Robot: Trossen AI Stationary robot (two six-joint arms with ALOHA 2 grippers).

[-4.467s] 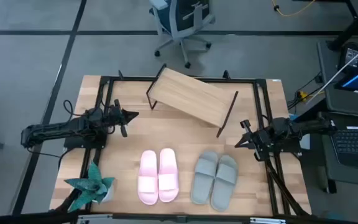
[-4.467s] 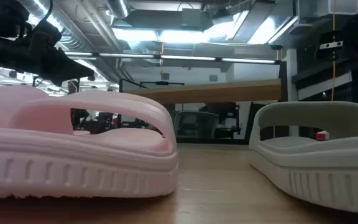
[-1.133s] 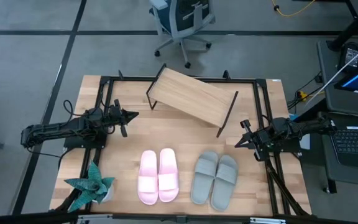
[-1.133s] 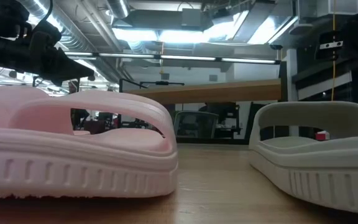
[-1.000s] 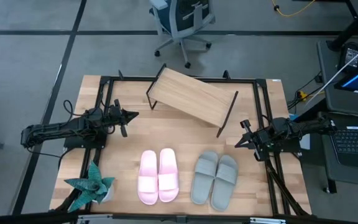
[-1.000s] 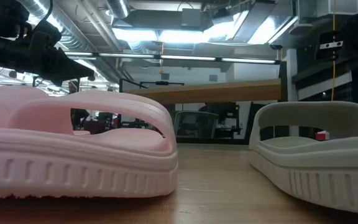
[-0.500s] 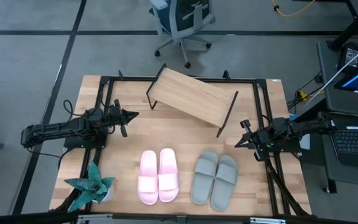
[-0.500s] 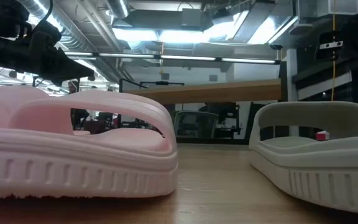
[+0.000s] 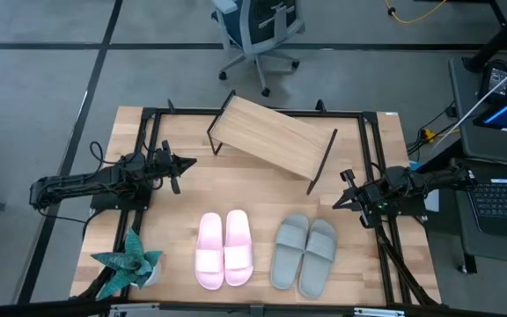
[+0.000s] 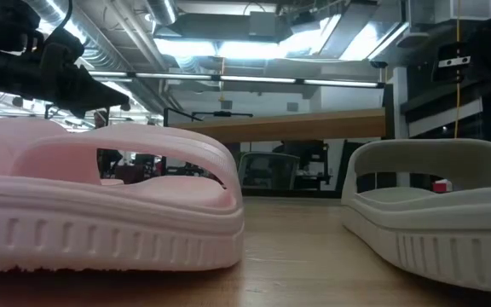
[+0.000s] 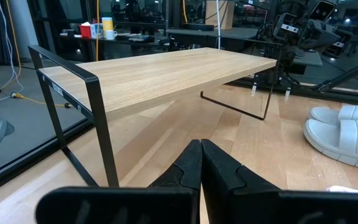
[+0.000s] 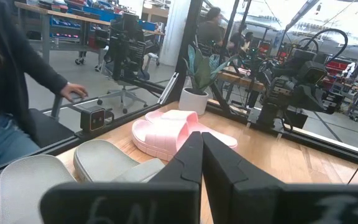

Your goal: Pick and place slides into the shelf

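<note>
High view shows nothing has changed: both pairs of slides [image 9: 262, 249] still lie on the desk [image 9: 262, 189] before the shelf [image 9: 271, 136], left fingers [image 11: 201, 163] and right fingers [image 12: 201, 158] clenched, work unstarted.

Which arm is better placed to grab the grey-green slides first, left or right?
Likely the right. The right gripper, fingers shut, waits at the table's right edge, just above the grey-green slides. The left gripper, also shut, sits across the table, nearer the pink slides and the shelf.
</note>
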